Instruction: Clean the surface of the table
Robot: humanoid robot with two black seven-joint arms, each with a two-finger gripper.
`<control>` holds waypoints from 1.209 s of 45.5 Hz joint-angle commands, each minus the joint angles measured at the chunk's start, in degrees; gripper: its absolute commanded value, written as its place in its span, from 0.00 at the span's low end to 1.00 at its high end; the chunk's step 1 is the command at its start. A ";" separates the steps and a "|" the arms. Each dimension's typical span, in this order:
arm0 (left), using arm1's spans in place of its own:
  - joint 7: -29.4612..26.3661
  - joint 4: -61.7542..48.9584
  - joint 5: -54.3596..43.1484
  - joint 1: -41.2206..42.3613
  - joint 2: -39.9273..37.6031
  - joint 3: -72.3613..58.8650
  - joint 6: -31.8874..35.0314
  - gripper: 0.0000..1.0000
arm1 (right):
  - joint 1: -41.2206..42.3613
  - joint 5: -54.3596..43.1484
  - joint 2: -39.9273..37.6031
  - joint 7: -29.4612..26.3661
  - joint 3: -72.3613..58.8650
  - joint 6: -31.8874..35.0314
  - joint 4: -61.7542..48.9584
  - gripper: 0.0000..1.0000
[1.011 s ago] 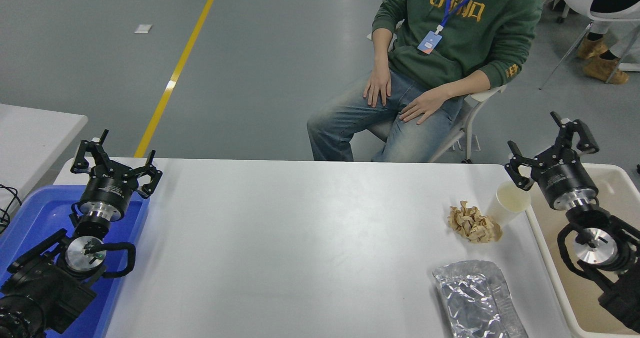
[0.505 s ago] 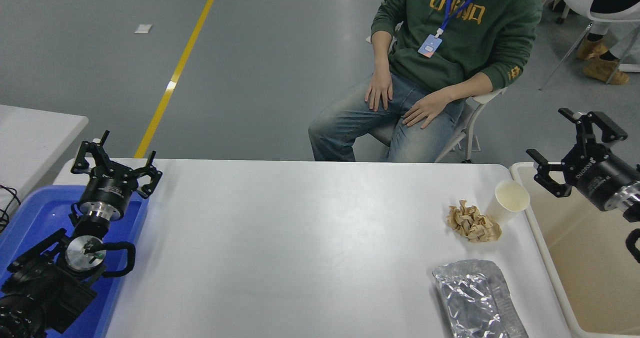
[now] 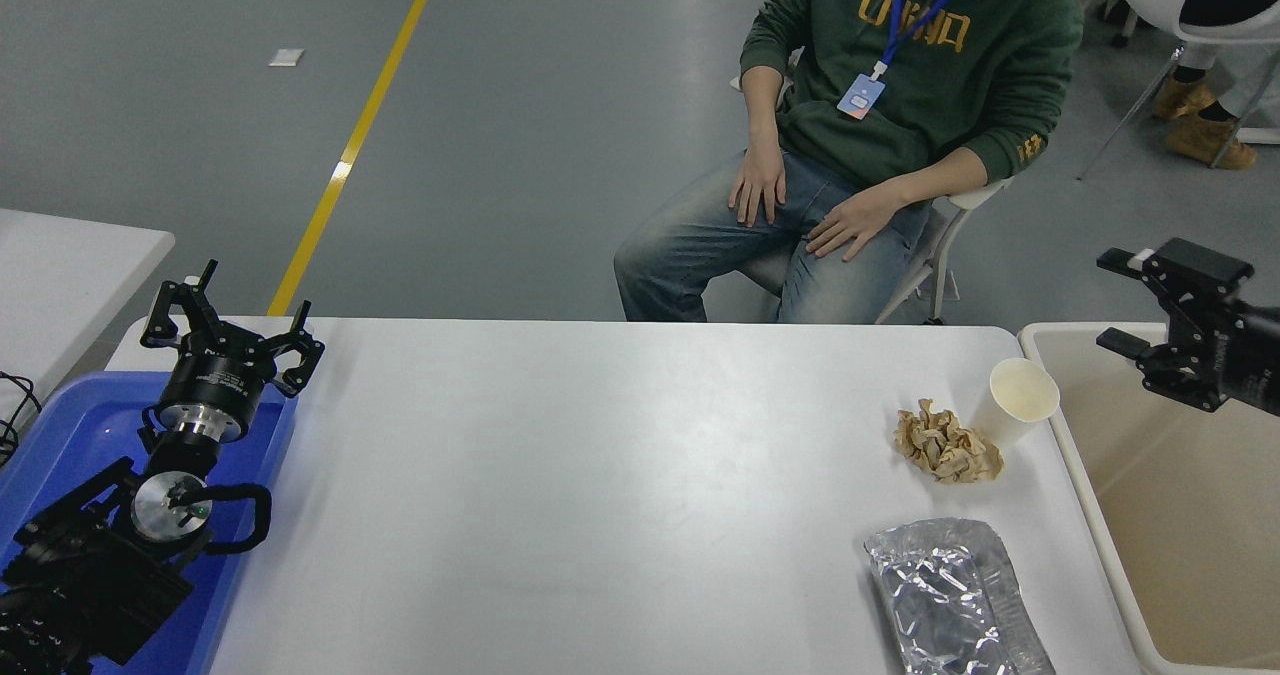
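Note:
The white table surface (image 3: 600, 475) fills the middle of the view. On its right part stand a white paper cup (image 3: 1018, 401), a crumpled brown paper wad (image 3: 944, 444) touching the cup's base, and a silver foil bag (image 3: 952, 595) at the front edge. My right gripper (image 3: 1115, 300) is open and empty at the right edge, above the beige bin (image 3: 1190, 515), to the right of the cup and apart from it. My left gripper (image 3: 232, 313) is open and empty, parked at the lower left over the blue tray (image 3: 70, 425).
A person in a green hoodie sits on a chair at the far side, hands (image 3: 800, 200) on their knees. A smaller white table's corner (image 3: 70, 275) shows at the left. A second chair (image 3: 1190, 5) stands at the top right.
My right arm has swung right and back, away from the cup, and now sits mostly out of frame over the bin. The left arm and the objects have not moved.

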 commanded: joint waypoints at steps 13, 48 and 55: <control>0.00 -0.07 -0.02 0.00 0.00 0.00 0.00 1.00 | 10.38 -13.98 2.08 -0.17 -18.63 -7.27 -0.52 1.00; 0.00 0.02 0.06 0.00 0.00 0.00 0.00 1.00 | 18.38 -24.10 19.39 0.54 -39.64 -21.42 -20.03 1.00; 0.00 0.02 -0.02 0.00 0.00 0.00 0.00 1.00 | 17.59 -24.01 23.61 0.54 -40.00 -22.48 -25.48 1.00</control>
